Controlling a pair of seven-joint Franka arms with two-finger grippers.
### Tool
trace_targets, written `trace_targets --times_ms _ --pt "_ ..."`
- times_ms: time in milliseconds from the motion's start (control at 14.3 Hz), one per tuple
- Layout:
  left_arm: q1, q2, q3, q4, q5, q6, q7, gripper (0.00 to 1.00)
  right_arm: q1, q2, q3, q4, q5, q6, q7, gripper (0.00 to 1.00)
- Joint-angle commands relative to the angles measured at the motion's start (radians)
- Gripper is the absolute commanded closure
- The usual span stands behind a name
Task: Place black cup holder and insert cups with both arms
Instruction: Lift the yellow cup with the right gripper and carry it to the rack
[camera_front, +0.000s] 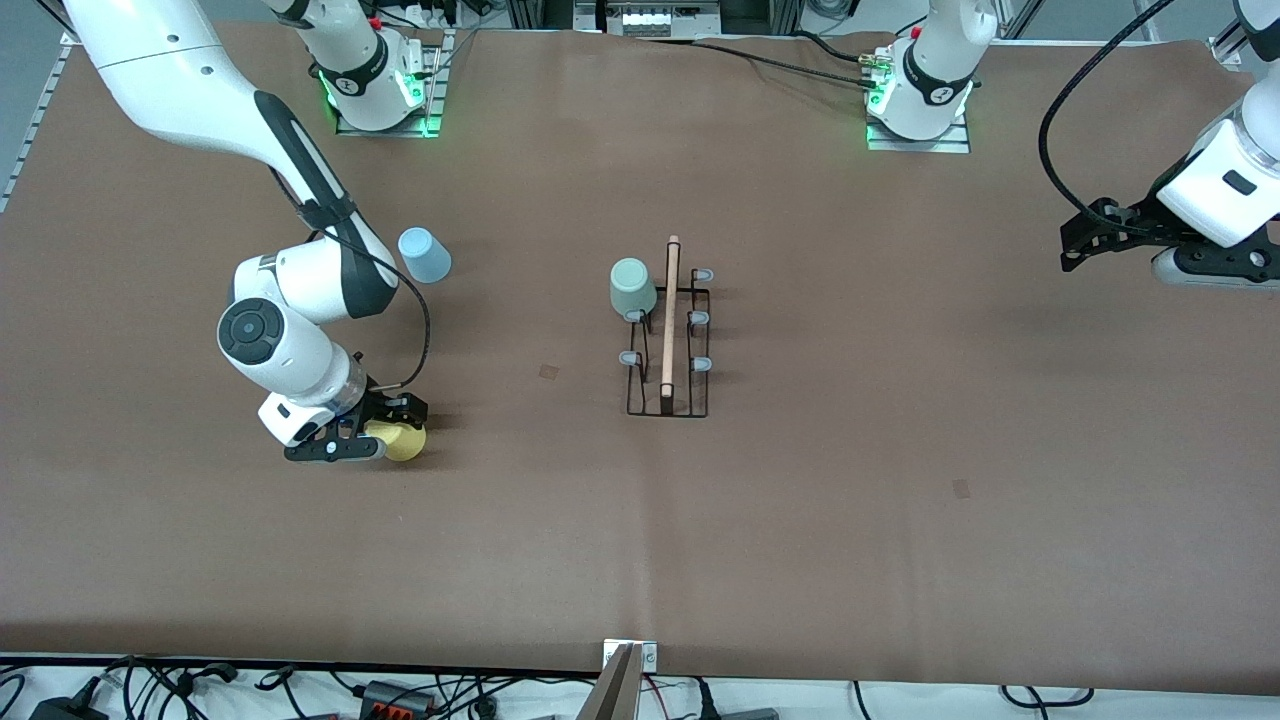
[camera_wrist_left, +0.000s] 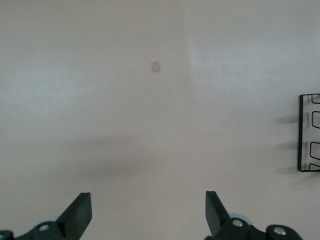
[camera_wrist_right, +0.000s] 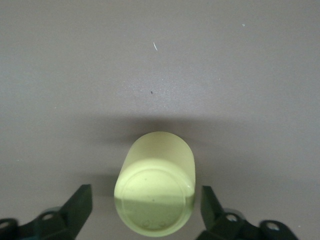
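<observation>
Small yellow tapered plastic cup (camera_wrist_right: 156, 187) seen upside-down on brown worktop (camera_front: 800, 520), straddled by right end effector (camera_wrist_right: 146, 210); fingers apart, not yet touching cup. Left end effector (camera_wrist_left: 148, 212) wide open, empty, parked at its own end of the worktop.

I see the black rack (camera_front: 668, 340) standing mid-tabletop, grey-green cup (camera_front: 632, 286) inverted on a peg. Blue cup (camera_front: 424, 255) sits upside down toward the right arm's end; yellow cup (camera_front: 398, 440) lies farther from me.

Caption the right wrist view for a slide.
Right gripper open around the yellow cup on the table.
</observation>
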Motion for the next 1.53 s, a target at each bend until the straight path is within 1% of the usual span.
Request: trace_targets --times_ms 0,70,209,279,349,419,628,698,837,977,1116,1326,1465 --pt "0.003 -0.011 -0.004 0.003 -0.013 -0.008 0.019 0.0 -0.004 0.009 -0.005 0.01 -0.017 0.011 -0.026 0.47" --pt "0.004 -0.011 -0.004 0.003 -0.013 -0.008 0.019 0.0 -0.004 0.008 -0.005 0.01 -0.016 0.009 -0.026 0.61" --pt "0.003 -0.011 -0.004 0.005 -0.013 -0.008 0.019 0.0 -0.004 0.005 -0.005 0.01 -0.014 0.009 -0.024 0.85" --pt "0.003 -0.011 -0.004 0.003 -0.013 -0.008 0.019 0.0 -0.002 0.0 -0.005 0.012 -0.014 0.009 -0.027 0.89" --pt "0.003 -0.011 -0.004 0.003 -0.013 -0.01 0.019 0.0 0.001 -0.02 -0.005 0.015 -0.013 -0.001 -0.027 0.9" --pt "0.003 -0.011 -0.004 0.003 -0.013 -0.01 0.019 0.0 0.006 -0.059 -0.005 0.013 -0.002 -0.033 -0.023 0.9" --pt "0.004 -0.011 -0.004 0.003 -0.013 -0.008 0.021 0.0 0.064 -0.194 -0.005 0.076 0.061 -0.283 0.04 0.91" --pt "0.004 -0.011 -0.004 0.003 -0.013 -0.01 0.021 0.0 0.09 -0.221 -0.003 0.1 0.068 -0.346 0.077 0.9" --pt "0.004 -0.011 -0.004 0.003 -0.013 -0.008 0.021 0.0 0.148 -0.25 -0.002 0.154 0.073 -0.431 0.199 0.91" --pt "0.004 -0.011 -0.004 0.003 -0.013 -0.01 0.021 0.0 0.225 -0.252 0.0 0.203 0.088 -0.457 0.361 0.91" --pt "0.004 -0.011 -0.004 0.003 -0.013 -0.008 0.021 0.0 0.31 -0.235 0.0 0.225 0.085 -0.442 0.519 0.91" --pt "0.004 -0.011 -0.004 0.003 -0.013 -0.01 0.021 0.0 0.43 -0.157 0.0 0.304 0.078 -0.405 0.71 0.91" --pt "0.004 -0.011 -0.004 0.003 -0.013 -0.008 0.021 0.0 0.478 -0.121 0.0 0.329 0.064 -0.364 0.772 0.91"
